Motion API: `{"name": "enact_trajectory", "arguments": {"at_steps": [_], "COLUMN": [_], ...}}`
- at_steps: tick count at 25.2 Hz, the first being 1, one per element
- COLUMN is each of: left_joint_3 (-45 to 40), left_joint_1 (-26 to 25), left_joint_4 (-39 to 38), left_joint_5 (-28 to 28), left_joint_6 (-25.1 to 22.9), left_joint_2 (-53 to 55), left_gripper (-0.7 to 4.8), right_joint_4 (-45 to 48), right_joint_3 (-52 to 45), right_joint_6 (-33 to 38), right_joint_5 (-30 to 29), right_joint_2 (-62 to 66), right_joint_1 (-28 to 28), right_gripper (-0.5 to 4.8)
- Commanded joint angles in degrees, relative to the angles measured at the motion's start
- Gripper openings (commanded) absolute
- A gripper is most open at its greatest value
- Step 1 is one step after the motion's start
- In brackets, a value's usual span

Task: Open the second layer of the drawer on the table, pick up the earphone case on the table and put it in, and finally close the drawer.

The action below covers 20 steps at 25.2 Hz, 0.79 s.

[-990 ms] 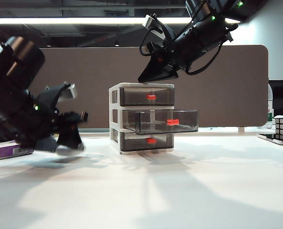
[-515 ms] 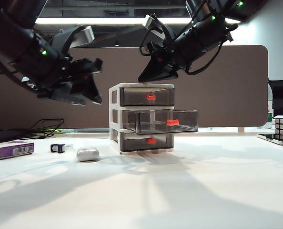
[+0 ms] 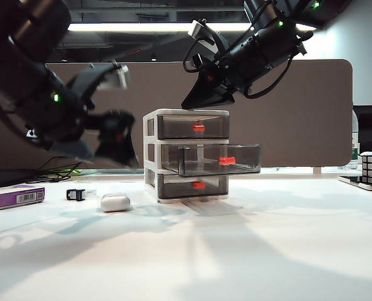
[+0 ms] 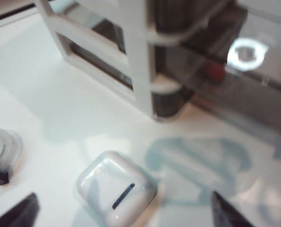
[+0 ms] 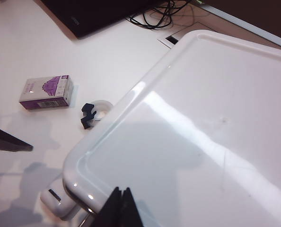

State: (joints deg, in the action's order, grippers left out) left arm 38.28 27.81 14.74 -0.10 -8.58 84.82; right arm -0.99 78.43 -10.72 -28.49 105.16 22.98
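Left tool (image 3: 114, 135) hangs with jaws spread wide and empty, above the earphone case (image 3: 115, 202), which lies on the surface (image 3: 248, 251) just beside the drawer unit (image 3: 189, 155). Right tool (image 3: 201, 97) is clenched on nothing, poised over the unit's top. Middle drawer (image 3: 218, 160) stands pulled out. Step in hand: picking up the case. Next move calls for lowering the left tool astride it.

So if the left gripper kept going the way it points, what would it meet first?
Most likely the glossy white rounded earphone case on the white table: the left gripper, open, hangs above it, the case between its tips in the wrist view. Depth is uncertain.
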Motion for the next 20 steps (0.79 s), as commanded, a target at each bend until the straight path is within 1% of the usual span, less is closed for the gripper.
{"name": "enact_trajectory", "arguments": {"at_steps": [1, 2, 3, 6, 8, 9, 12, 13, 14, 19, 20], "left_joint_3": [0.0, 0.0, 0.0, 0.1, 0.1, 0.1, 0.1, 0.1, 0.1, 0.1, 0.2], "left_joint_1": [-1.1, -2.3, -3.1, -8.1, -11.1, -12.9, -16.7, -19.0, -20.2, -20.9, -20.8], "left_joint_4": [0.9, 1.2, 1.7, 3.0, 4.0, 5.0, 7.3, 8.3, 8.3, 8.2, 8.3], "left_joint_5": [3.9, 6.9, 8.4, 12.4, 17.6, 21.4, 30.2, 37.9, 42.6, 44.5, 45.4], "left_joint_6": [-6.9, -8.0, -8.2, -8.2, -8.5, -8.6, -9.5, -11.4, -13.7, -18.1, -19.7], "left_joint_2": [3.2, 4.2, 5.0, 6.9, 6.9, 6.9, 6.9, 6.9, 6.9, 8.0, 9.6], "left_gripper": [4.79, 4.79, 4.79, 4.79, 4.79, 4.79, 4.79, 4.79, 4.79, 4.79, 4.79], "right_joint_4": [-0.5, -0.8, -1.0, -2.2, -2.5, -2.7, -2.7, -2.7, -2.8, -3.3, -3.3], "right_joint_3": [0.3, 0.3, 0.3, 0.3, 0.3, 0.3, 0.3, 0.3, 0.3, 0.3, 0.3], "right_joint_6": [0.2, 0.2, 0.2, 0.2, 0.2, 0.2, 0.2, 0.2, 0.2, 0.2, 0.2], "right_joint_5": [-0.1, -0.1, -0.1, -0.1, -0.1, -0.1, -0.1, -0.1, -0.1, -0.1, -0.1], "right_joint_2": [-0.3, -0.3, -0.3, -0.3, -0.3, -0.3, -0.3, -0.3, -0.3, -0.3, -0.3], "right_joint_1": [0.1, 0.1, 0.1, 0.0, 0.0, 0.0, 0.0, 0.0, 0.0, 0.0, 0.0], "right_gripper": [-0.04, -0.03, -0.03, -0.03, -0.03, -0.03, -0.04, -0.04, -0.04, -0.03, -0.04]}}
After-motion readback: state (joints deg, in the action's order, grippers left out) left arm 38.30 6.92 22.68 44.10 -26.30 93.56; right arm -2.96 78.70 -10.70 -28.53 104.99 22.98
